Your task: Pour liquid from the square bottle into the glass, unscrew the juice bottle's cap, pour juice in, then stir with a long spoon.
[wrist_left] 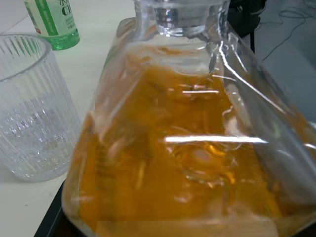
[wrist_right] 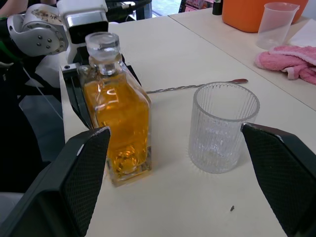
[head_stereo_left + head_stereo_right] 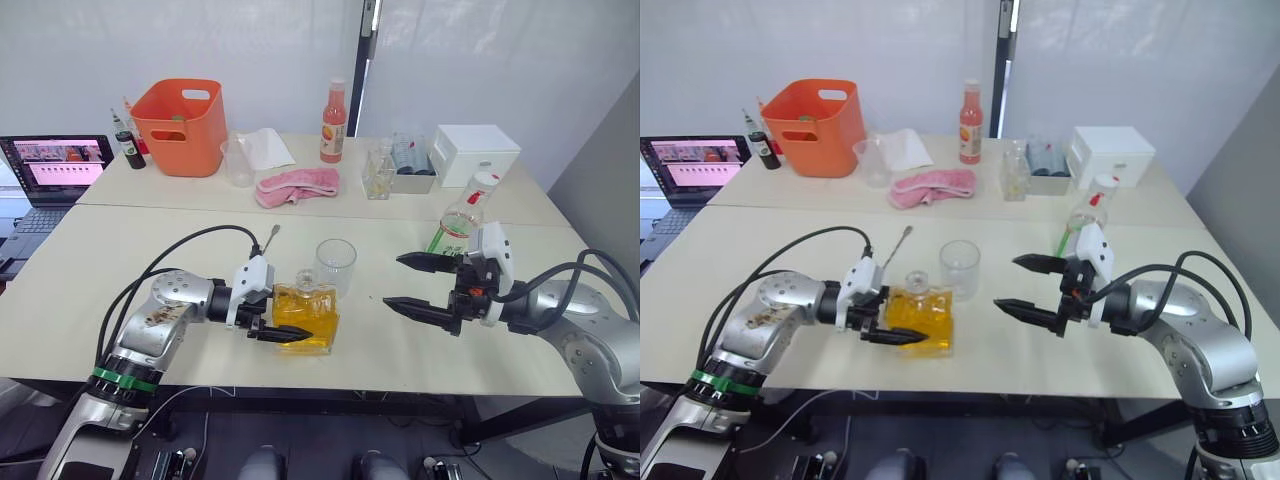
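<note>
The square bottle (image 3: 303, 312), stoppered and full of yellow-orange liquid (image 1: 187, 148), stands upright near the table's front edge. My left gripper (image 3: 296, 328) is shut on its lower body, one black finger (image 3: 280, 336) in front and the other behind. The ribbed glass (image 3: 336, 265) stands just behind and to the right of it, apart. Behind the bottle, the long spoon (image 3: 268, 240) lies flat on the table. My right gripper (image 3: 395, 282) hovers open to the right of the glass, holding nothing. The juice bottle (image 3: 460, 220), its white cap (image 3: 484, 180) on, stands behind that gripper.
On the far table are an orange basket (image 3: 182, 125), a plastic beaker (image 3: 238, 160), a pink cloth (image 3: 298, 185), an orange-red bottle (image 3: 334, 122), small bottles (image 3: 378, 172) and a white box (image 3: 475, 150). A laptop (image 3: 55, 165) sits at far left.
</note>
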`<state>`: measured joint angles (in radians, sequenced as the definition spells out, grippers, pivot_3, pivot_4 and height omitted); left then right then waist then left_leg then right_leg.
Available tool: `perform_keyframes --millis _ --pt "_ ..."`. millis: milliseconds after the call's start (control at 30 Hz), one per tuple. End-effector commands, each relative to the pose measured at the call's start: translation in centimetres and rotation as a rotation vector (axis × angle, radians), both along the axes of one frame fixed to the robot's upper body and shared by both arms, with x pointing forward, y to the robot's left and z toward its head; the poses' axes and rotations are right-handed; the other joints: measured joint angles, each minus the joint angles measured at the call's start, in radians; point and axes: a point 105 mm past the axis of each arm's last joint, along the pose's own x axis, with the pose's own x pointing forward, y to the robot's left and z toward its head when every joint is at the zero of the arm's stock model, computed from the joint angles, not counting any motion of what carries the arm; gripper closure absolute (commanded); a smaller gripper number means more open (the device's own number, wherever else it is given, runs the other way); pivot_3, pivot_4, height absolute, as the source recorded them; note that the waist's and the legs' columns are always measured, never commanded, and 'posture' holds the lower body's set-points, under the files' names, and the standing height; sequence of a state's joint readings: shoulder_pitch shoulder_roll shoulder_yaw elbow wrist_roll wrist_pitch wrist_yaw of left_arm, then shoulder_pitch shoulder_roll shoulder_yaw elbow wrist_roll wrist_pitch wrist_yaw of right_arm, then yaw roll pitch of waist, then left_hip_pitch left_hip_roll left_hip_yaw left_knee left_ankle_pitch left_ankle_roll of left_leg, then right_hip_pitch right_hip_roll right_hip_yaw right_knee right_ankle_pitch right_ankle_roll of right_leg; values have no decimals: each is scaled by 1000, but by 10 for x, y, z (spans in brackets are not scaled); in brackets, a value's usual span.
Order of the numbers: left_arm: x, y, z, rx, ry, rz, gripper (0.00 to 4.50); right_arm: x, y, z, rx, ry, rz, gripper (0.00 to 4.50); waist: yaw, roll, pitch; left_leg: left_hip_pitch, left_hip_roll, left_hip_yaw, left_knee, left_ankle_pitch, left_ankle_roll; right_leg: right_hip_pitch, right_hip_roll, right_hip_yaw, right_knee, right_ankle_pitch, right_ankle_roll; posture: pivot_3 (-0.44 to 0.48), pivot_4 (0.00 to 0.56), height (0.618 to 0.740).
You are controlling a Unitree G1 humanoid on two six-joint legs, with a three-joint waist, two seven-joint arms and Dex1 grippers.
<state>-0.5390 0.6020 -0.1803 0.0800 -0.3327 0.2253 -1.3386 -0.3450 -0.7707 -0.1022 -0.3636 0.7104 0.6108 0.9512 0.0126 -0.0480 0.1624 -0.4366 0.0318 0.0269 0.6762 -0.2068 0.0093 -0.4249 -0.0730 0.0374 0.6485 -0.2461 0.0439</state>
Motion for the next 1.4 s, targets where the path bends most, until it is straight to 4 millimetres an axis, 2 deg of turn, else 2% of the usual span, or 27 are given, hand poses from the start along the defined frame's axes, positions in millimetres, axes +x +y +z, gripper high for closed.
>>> perform_keyframes --millis 33,300,567,633,700,900,1167,1400 --pt "6 -15 26 -80 -141 -21 1706 -4 0 12 -3 -44 4 0 1 0 0 0 0 0 0 0 0 0 0 0 0 0 0 0 150 715" --pt "9 -20 10 -126 -126 0 1706 -4 1 12 -1 -38 4 0 2 3 -1 0 0 0 1 0 1 1 -1 0 0 0 1 0 150 715" --pt "13 -17 9 -144 -102 26 1706 -5 3 12 9 -16 14 0 2 3 -1 0 -1 -1 2 0 1 1 -1 0 0 1 2 0 150 715" --pt "11 -16 12 -151 -80 22 672 -4 3 12 7 -21 7 0 2 3 -1 0 -1 -1 2 0 1 1 -1 0 0 1 2 0 150 715" --pt "11 -15 16 -144 -73 25 17 -3 3 12 7 -23 3 0 -1 3 -1 0 -1 -1 2 0 1 1 -1 0 0 1 2 0 150 715" --pt "7 -16 25 -150 -43 21 17 -3 3 11 13 -20 1 0 -2 3 -1 0 0 -1 2 0 1 1 0 0 0 1 2 0 150 715" --pt "11 -24 23 -155 -47 48 17 -2 5 11 17 -26 -5 0 -2 3 -1 0 0 -1 2 0 1 1 0 0 0 1 2 0 150 715" --pt "12 -26 24 -175 -49 51 17 -3 15 17 14 -42 14 0 -2 3 -1 0 0 -1 2 0 1 1 0 0 0 1 2 0 150 715"
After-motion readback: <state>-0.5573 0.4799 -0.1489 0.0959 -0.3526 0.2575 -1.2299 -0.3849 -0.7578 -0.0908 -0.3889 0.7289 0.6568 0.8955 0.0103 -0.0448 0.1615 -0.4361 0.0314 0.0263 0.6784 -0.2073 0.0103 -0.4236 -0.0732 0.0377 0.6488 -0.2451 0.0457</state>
